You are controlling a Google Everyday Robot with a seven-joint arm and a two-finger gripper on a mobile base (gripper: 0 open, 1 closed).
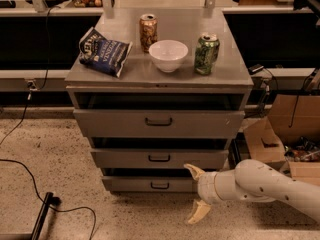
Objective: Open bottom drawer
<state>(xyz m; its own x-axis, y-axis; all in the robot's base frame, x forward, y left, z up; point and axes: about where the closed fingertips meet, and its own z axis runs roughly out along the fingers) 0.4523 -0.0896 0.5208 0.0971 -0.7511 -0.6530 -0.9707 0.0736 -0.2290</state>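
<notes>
My tool (196,191) hangs low in front of the bench (227,76), close to the floor, and it is released: the two pale fingers (193,170) stand wide apart, one pointing up and to the left, the other down toward the floor. Nothing is between them. My arm (270,186) comes in from the right edge of the view, a thick white sleeve lying nearly level.

The bottom drawer (135,184) is just to the left of the tool and behind it. It is the lowest of three grey fronts. My upper finger crosses the right end of that front, up near the dark slot above it; I cannot tell whether it touches the metal. The drawer's small dark handle (160,185) sits in the middle of the front, left of the tool and apart from both fingers. My lower finger hangs below the drawer's bottom edge, over the speckled floor (75,149).

Above it are the middle drawer (125,158) and then the top drawer (115,122), each with its own dark handle and a dark slot over its front.

On the bench top lie a blue chip bag (104,45) at the left, a brown can (148,32) upright behind a white bowl (168,55), and a green can (206,53) upright just right of the bowl.

Cardboard boxes (290,119) stand to the right of the bench, behind my arm. A black cable (20,166) runs over the floor at the left.
</notes>
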